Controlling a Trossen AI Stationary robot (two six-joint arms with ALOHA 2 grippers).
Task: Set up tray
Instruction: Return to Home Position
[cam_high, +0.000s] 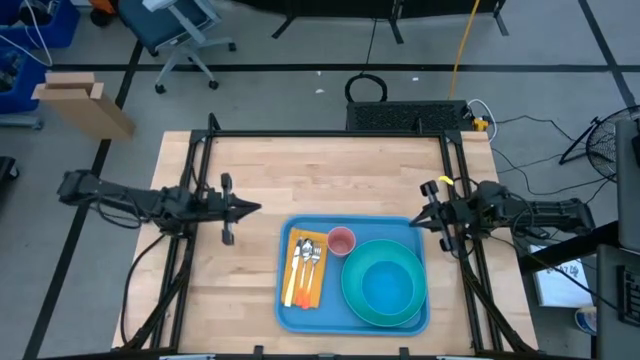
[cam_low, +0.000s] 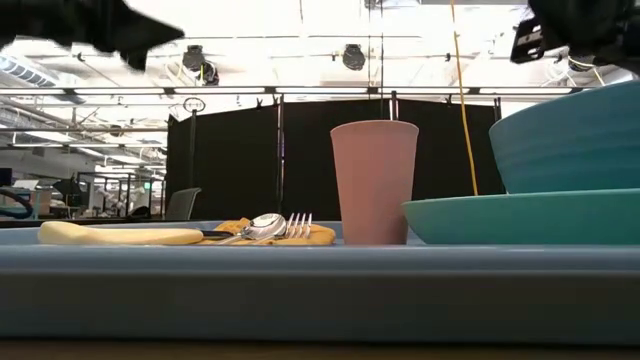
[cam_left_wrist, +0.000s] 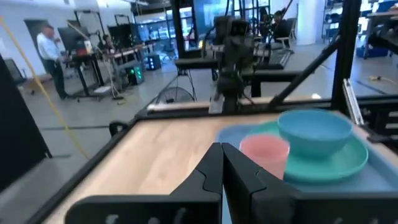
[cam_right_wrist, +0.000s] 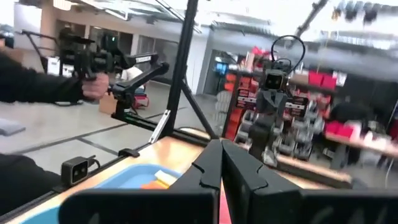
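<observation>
Tray sits between the left hand and right hand, each closed empty, touching neither.

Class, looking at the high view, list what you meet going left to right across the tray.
On the tray: yellow napkin → pink cup → teal bowl.

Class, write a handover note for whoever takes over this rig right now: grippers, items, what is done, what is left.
Left gripper: shut, empty, above the table, left of the tray.
Right gripper: shut, empty, by the tray's upper right corner in the high view.
On the tray: napkin with cutlery, cup, bowl on plate.
Done: tray looks set.
Left: probably only parking both arms.
</observation>
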